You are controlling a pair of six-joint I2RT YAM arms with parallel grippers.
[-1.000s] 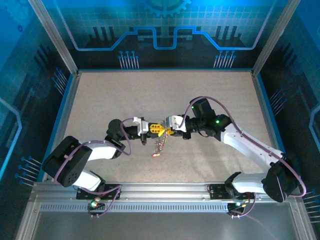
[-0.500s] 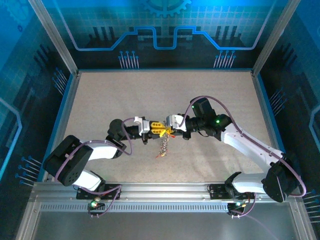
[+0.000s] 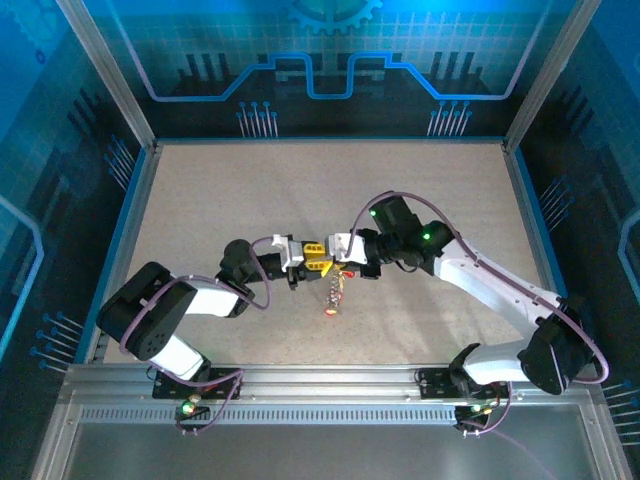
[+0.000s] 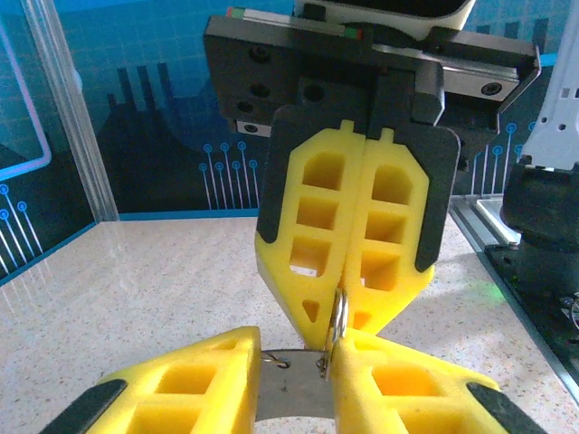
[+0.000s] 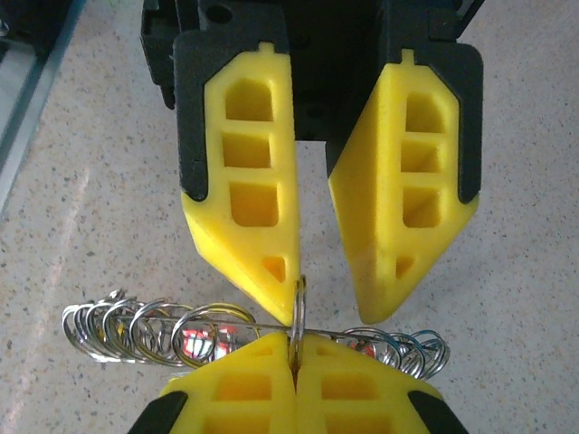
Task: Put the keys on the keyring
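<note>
The left gripper [image 4: 294, 353] has its yellow fingers a little apart. In the right wrist view nothing is pinched between their tips. Just beyond the tips, the flat grey band of the keyring [image 4: 291, 394] lies across the gap, up in the air above the table [image 3: 200, 200]. I cannot tell whether the fingers touch it. A row of small wire rings hangs on the band, and the red heads of the keys [image 5: 193, 344] show through them.

To the right, the right gripper [image 5: 297, 348] faces the left one tip to tip. Its fingers are pressed together on one small split ring [image 4: 339, 316] that hooks into the band.

I judge that the step in hand is threading this ring onto the keyring. The next move asks for a firm hold on the band first, then a very fine slide or turn of the pinched ring.
</note>
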